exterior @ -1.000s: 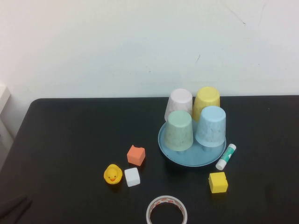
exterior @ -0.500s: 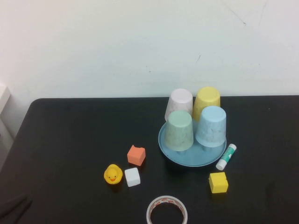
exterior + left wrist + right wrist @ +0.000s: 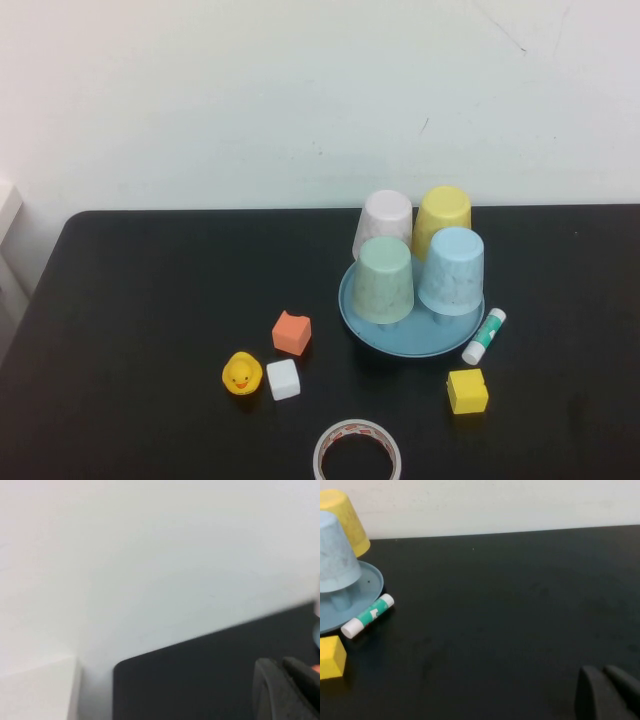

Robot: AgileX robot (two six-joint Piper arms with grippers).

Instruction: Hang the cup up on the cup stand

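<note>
Left gripper [image 3: 287,687]: dark fingertips pressed together, holding nothing, at table's left edge facing wall. Right gripper [image 3: 606,692]: fingertips likewise together, empty, low over bare black table [image 3: 510,605], well apart from stand. Neither visible in high view. Cup [image 3: 452,270]: light blue speckled tumbler, inverted on post of cup stand [image 3: 410,342], front right. Mint green cup [image 3: 384,279] beside it, yellow cup [image 3: 442,217] and white cup [image 3: 384,221] behind. Glue stick [image 3: 484,335] touching stand's rim; yellow cube [image 3: 467,390], tape roll [image 3: 357,451], orange block [image 3: 291,332], duck [image 3: 241,373] near.

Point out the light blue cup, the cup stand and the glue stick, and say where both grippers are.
light blue cup [image 3: 452,270]: high view, its side wall.
cup stand [image 3: 415,342]: high view, front rim of the dish.
glue stick [image 3: 485,335]: high view, green label.
left gripper [image 3: 287,687]: left wrist view, fingertips.
right gripper [image 3: 607,692]: right wrist view, fingertips.
</note>
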